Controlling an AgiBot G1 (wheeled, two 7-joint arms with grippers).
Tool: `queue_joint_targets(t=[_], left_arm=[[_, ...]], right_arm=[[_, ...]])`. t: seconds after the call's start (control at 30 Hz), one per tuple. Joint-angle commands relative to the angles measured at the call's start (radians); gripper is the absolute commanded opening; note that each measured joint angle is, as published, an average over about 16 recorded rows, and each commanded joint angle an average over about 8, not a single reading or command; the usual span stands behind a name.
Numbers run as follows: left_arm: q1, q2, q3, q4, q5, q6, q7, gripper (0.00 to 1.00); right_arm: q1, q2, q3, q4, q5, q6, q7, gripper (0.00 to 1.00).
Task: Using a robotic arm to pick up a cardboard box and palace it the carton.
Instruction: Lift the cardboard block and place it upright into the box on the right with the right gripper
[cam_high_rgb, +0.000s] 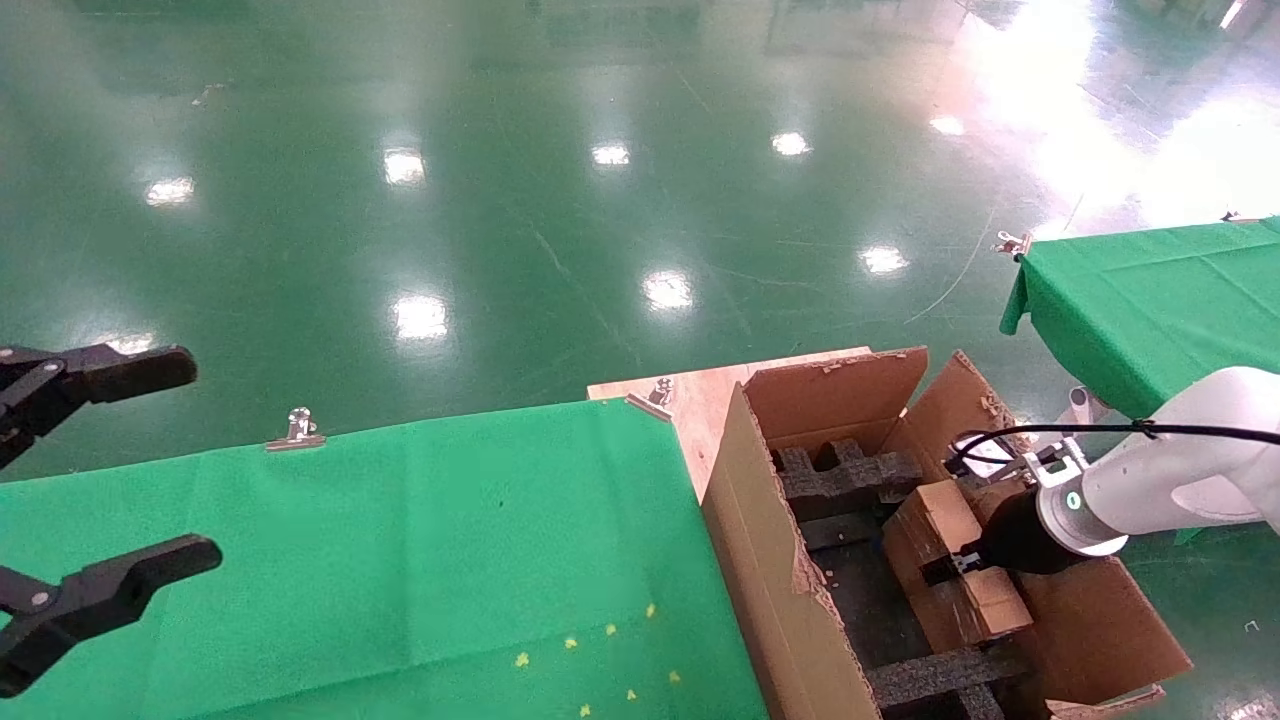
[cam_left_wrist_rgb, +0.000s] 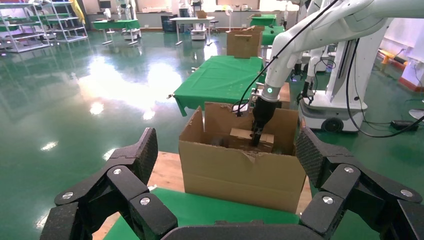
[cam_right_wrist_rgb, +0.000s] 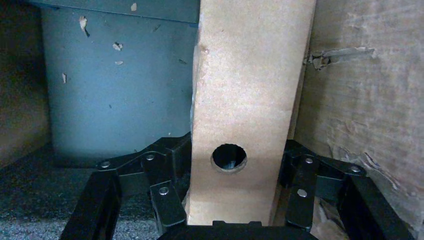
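A white robotic arm (cam_high_rgb: 1190, 470) reaches in from the 3 o'clock edge of the head view, its right claw (cam_high_rgb: 950, 568) lowered inside a large brown carton (cam_high_rgb: 770, 560) at about 5 o'clock. The claw is clenched on a small cardboard box (cam_high_rgb: 950, 560), one black finger on each side of it. The right wrist view shows this closely: the box (cam_right_wrist_rgb: 250, 100) stands between the two fingers (cam_right_wrist_rgb: 165, 190), and its narrow face with a small round hole (cam_right_wrist_rgb: 229, 157) is turned toward the camera. The box sits within the carton, close to the wall on the robot's right, above black foam blocks (cam_high_rgb: 850, 480) that line the inside. The carton's flaps are ragged and stand open.

The carton rests at the end of a tabletop covered in green cloth (cam_high_rgb: 400, 560), on a bare wooden part (cam_high_rgb: 700, 395) of it. A metal clip (cam_high_rgb: 297, 430) holds the cloth at the far edge, and small yellow specks (cam_high_rgb: 600, 660) lie on the cloth toward 6 o'clock.

The left claw (cam_high_rgb: 100, 480) hangs at 9 o'clock, over the near left of the cloth, well apart from the carton, released and grasping nothing.

A second green-covered tabletop (cam_high_rgb: 1150, 300) stands at 2 o'clock, on a shiny green floor (cam_high_rgb: 500, 200).
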Motion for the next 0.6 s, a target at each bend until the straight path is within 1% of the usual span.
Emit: queue_joint_targets(t=[0.03, 0.6], left_arm=[[0.000, 0.000, 0.000, 0.000, 0.000, 0.000, 0.000, 1.00], [0.000, 0.000, 0.000, 0.000, 0.000, 0.000, 0.000, 1.00]], right_arm=[[0.001, 0.001, -0.001, 0.002, -0.001, 0.000, 0.001, 1.00], [0.033, 0.017, -0.007, 0.019, -0.013, -0.007, 0.005, 1.00]])
